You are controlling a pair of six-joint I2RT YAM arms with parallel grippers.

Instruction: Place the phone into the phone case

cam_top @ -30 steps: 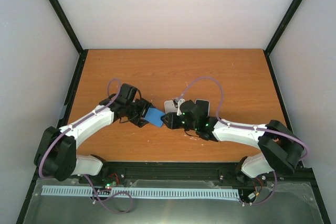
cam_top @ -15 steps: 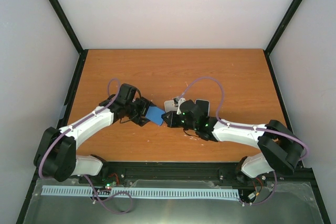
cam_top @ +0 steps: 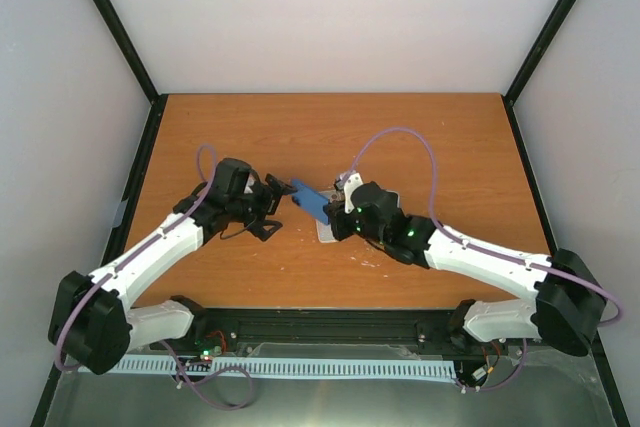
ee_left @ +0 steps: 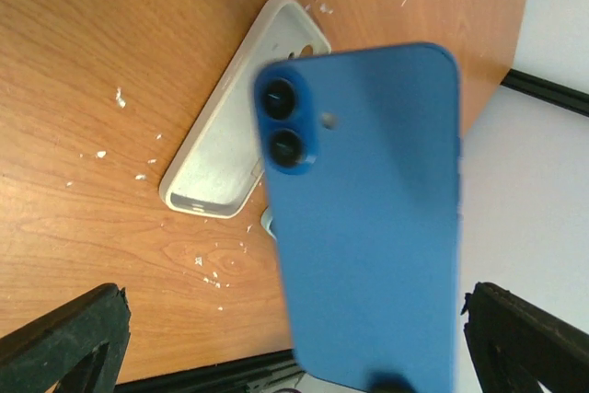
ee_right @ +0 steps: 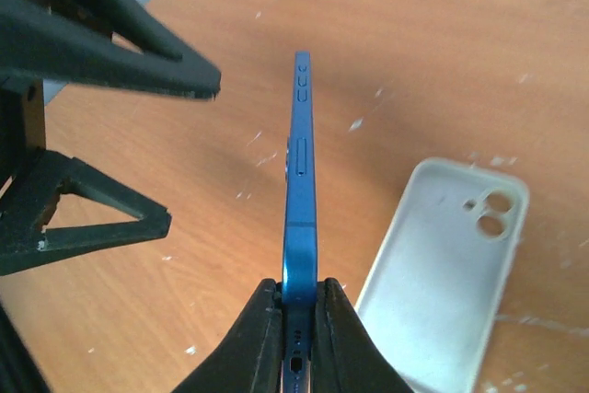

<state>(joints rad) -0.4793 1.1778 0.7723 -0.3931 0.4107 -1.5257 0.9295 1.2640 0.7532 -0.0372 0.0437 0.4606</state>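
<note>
My right gripper [ee_right: 299,306] is shut on the bottom end of the phone [ee_right: 300,172], which it holds edge-on above the table. In the left wrist view the phone [ee_left: 368,209] shows a blue back with two lenses. The pale phone case [ee_right: 451,273] lies open side up on the wood just right of it, and also shows in the left wrist view [ee_left: 244,126]. My left gripper [ee_left: 296,299] is open and empty, its fingers [ee_right: 138,52] apart from the phone on its right. In the top view the phone [cam_top: 311,201] hangs between the left gripper [cam_top: 268,209] and the right gripper [cam_top: 330,215].
The wooden table [cam_top: 330,137] carries small white specks [ee_left: 120,98] near the case. White walls with black posts [cam_top: 112,22] close in the back and sides. A black rail [cam_top: 330,322] runs along the near edge.
The left gripper has let go of the phone and moved up. The right gripper has carried the phone up and towards the back, over the case.
</note>
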